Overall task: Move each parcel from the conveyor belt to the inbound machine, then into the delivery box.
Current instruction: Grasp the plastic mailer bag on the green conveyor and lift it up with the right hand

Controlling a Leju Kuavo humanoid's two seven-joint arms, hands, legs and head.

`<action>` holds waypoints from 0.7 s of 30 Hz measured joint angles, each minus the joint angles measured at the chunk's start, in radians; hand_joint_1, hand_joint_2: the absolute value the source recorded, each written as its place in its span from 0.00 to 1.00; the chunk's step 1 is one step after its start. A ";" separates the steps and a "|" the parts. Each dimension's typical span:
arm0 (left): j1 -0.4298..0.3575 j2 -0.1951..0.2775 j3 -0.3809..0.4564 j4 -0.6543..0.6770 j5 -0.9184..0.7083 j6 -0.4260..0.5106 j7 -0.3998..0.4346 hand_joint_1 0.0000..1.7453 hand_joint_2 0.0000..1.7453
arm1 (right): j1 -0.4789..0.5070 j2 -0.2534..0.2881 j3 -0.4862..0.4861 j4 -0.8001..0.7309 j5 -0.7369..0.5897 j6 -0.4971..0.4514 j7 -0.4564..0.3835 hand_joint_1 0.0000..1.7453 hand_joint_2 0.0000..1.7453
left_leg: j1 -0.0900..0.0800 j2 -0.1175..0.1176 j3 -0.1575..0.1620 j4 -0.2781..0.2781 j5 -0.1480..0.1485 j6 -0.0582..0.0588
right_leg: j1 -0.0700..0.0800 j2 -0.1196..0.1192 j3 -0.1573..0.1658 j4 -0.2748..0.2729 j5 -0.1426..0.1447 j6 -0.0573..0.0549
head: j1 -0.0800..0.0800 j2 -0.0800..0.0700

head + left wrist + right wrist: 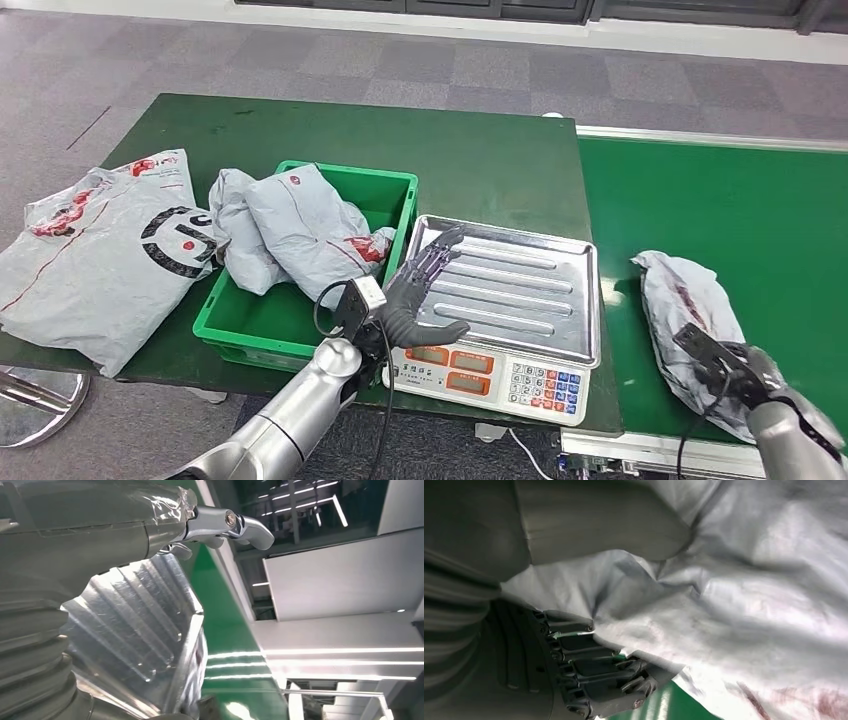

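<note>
Parcel: grey plastic mailer with red marks, held up above the green conveyor belt, to the right of the scale.
Right hand: holding up the parcel's near end; in the right wrist view the thumb is lying over the crumpled film and the dark fingers are curling under its edge, gripping it.
Left hand: hovering over the near left corner of the scale tray, fingers spread apart, holding nothing.
Scale: sitting on the table between the crate and the belt, ribbed metal tray on top, keypad facing the robot.
Green crate: holding two grey parcels that are sticking out above its rim.
Large grey bag: lying flat on the table left of the crate.
</note>
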 joint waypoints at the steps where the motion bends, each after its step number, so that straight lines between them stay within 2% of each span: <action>1: 0.000 0.002 0.000 0.004 0.001 0.002 0.000 0.00 1.00 | -0.011 0.008 0.005 0.003 0.000 0.005 -0.005 1.00 1.00 | 0.000 0.000 0.000 0.000 0.000 0.000 | 0.000 0.001 0.000 0.000 0.000 0.000 | 0.000 0.000; 6: -0.002 0.005 0.000 0.018 0.001 0.006 0.000 0.00 1.00 | -0.033 0.025 0.012 0.015 0.000 0.018 -0.023 1.00 1.00 | 0.000 -0.009 -0.002 0.000 0.004 0.000 | 0.000 -0.009 0.001 0.000 0.000 0.000 | 0.000 0.000; 13: -0.004 0.006 0.004 0.023 -0.001 0.006 -0.001 0.00 1.00 | -0.050 0.034 0.019 0.036 -0.004 0.016 -0.046 1.00 1.00 | 0.000 -0.010 -0.002 -0.001 0.004 0.000 | 0.000 -0.009 0.001 0.000 0.000 0.000 | 0.000 0.000; 21: -0.004 0.006 0.008 0.024 -0.004 0.010 -0.001 0.00 1.00 | -0.066 0.046 0.020 0.042 -0.037 -0.026 -0.110 1.00 1.00 | 0.000 -0.010 -0.002 -0.001 0.005 0.000 | 0.000 -0.010 0.001 0.000 0.000 0.000 | 0.000 0.000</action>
